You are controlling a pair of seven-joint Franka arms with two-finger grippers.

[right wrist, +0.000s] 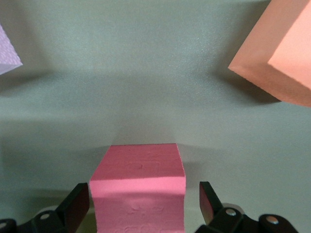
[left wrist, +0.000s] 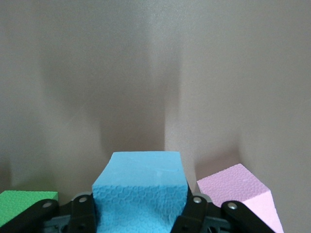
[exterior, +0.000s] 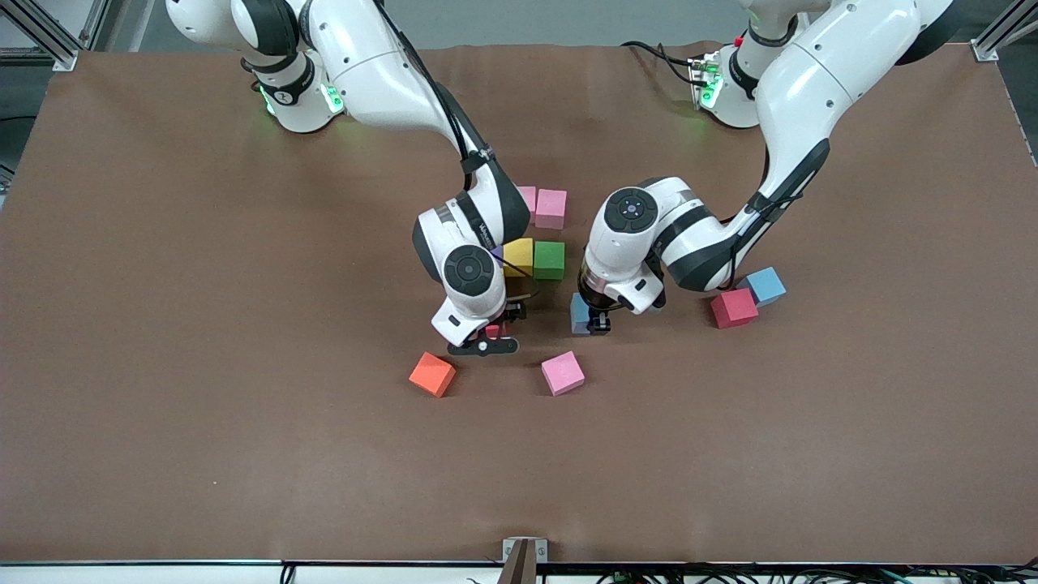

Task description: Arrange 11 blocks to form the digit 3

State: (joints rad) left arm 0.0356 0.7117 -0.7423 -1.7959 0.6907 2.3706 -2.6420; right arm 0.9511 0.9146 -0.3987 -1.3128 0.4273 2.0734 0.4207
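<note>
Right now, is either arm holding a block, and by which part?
The left gripper clamps a light blue foam cube by two opposite side faces. The right gripper has open jaws straddling a pink foam cube, clear of its sides.

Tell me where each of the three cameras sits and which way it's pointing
Front view: high across the table, facing both arms' bases; shows both arms.
Left wrist view: on the left arm's wrist, looking down past the left gripper, shut on a light blue block.
Right wrist view: on the right wrist, looking down past the open right gripper astride a pink block.
Shared: the front and right wrist views both show the orange cube.
</note>
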